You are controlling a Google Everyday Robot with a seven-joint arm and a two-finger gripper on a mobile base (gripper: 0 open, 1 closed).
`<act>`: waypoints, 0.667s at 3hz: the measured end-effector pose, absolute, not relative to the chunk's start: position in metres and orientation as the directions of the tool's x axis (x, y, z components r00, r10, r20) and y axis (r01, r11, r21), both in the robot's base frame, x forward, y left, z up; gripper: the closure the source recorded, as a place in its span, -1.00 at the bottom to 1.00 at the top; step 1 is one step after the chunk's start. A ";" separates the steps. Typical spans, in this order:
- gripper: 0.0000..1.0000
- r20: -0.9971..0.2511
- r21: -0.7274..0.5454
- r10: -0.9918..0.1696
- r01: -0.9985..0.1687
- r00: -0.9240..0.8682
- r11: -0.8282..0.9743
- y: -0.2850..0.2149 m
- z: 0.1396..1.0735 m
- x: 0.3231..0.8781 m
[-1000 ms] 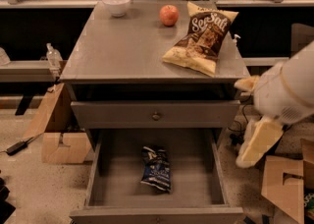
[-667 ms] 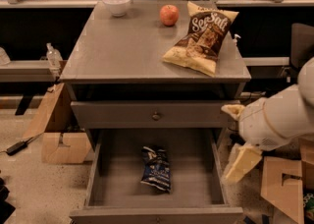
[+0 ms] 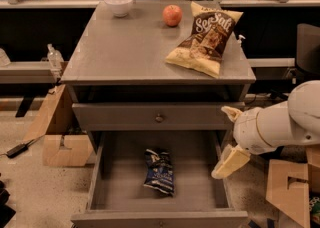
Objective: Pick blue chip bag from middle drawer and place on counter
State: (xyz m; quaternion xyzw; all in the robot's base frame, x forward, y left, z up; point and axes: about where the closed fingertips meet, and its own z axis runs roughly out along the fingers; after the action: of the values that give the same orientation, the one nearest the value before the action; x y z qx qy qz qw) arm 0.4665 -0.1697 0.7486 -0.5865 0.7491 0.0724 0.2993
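Grey middle drawer (image 3: 122, 184) holds one blue chip bag (image 3: 159, 171) mid-floor. One gripper (image 3: 220, 142) hangs at the bag's 3 o'clock, its two fingers apart, empty. On the counter (image 3: 130, 47): one bowl (image 3: 119, 4), one apple (image 3: 172, 15), one Sea Salt bag (image 3: 207, 37).

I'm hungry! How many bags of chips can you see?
2. The blue chip bag lies in the open middle drawer; the big Sea Salt bag lies on the counter. The gripper hovers beside that drawer's right wall. More may hide in the shut drawer.

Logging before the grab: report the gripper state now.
Gripper: open, empty, at the right wall of the middle drawer; the blue chip bag lies inside.
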 end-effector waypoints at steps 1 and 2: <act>-1.00 -0.536 -0.235 -0.831 -0.920 -0.146 0.313 -0.164 0.737 0.472; -1.00 -0.579 -0.182 -0.793 -0.918 -0.190 0.353 -0.146 0.681 0.487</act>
State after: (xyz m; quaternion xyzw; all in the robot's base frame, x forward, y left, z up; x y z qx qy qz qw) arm 0.4872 -0.1456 0.6809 -0.5593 0.7645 0.1028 0.3034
